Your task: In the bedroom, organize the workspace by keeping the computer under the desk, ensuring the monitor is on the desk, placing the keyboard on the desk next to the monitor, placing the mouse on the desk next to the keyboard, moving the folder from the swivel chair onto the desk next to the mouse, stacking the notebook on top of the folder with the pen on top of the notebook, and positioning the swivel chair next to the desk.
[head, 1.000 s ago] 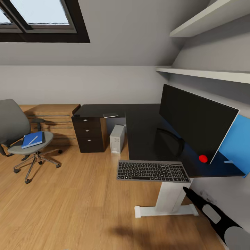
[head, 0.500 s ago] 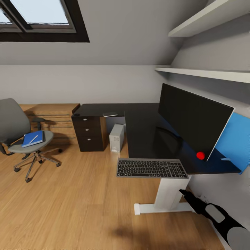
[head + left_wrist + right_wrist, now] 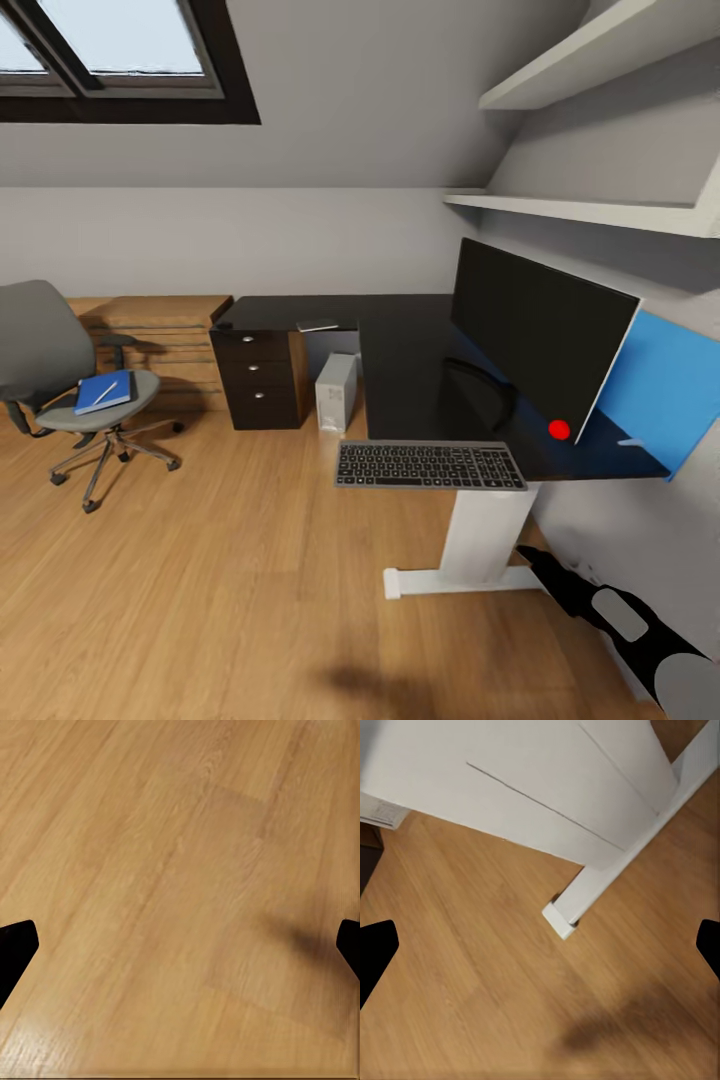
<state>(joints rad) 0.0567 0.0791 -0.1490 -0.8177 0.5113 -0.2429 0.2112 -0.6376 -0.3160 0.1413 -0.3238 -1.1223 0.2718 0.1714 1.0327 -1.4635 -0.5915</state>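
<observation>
Ahead of you the desk (image 3: 400, 350) carried a glossy black top that mirrored the monitor (image 3: 535, 335), whose screen was matt black. Its leg (image 3: 480, 535) looked like smooth white painted metal. At your 12 o'clock the keyboard (image 3: 430, 466) showed a dull grey frame with black keys. The drawers (image 3: 257, 378) were dark wood with bright metal knobs. At 10 o'clock the swivel chair (image 3: 70, 390) had grey cloth padding and a chrome base. The floor (image 3: 180, 900) was satin, grained wood plank.
</observation>
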